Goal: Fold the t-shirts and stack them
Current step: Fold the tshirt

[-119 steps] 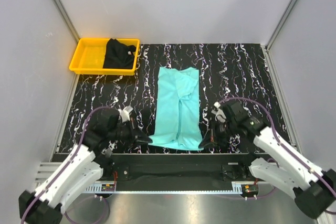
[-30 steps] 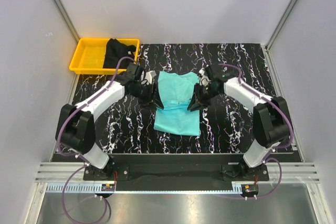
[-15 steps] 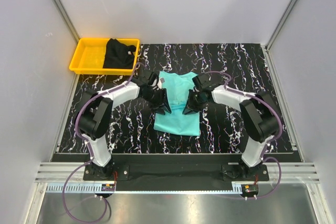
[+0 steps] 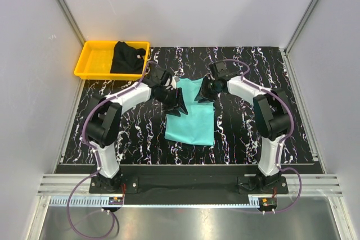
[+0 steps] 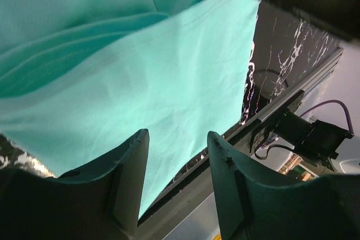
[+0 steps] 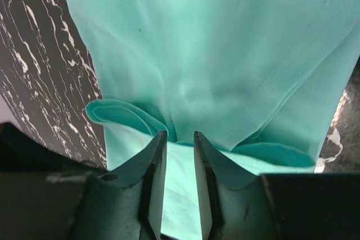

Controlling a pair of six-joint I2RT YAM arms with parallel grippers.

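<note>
The teal t-shirt (image 4: 191,123) lies folded mid-table, long axis running near to far. The right gripper (image 6: 177,139) is opening just over its bunched cloth; the left gripper (image 5: 177,139) hangs spread over it. The black t-shirt (image 4: 126,57) fills the right end of the yellow tray (image 4: 94,63)

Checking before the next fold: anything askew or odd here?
Neither gripper holds the cloth: right gripper is opening just over the plain turquoise cloth t-shirt, its edge curled beside the fingers, while left gripper is open, holding nothing. Black cloth t-shirt lies crumpled in the yellow plastic tray.
</note>
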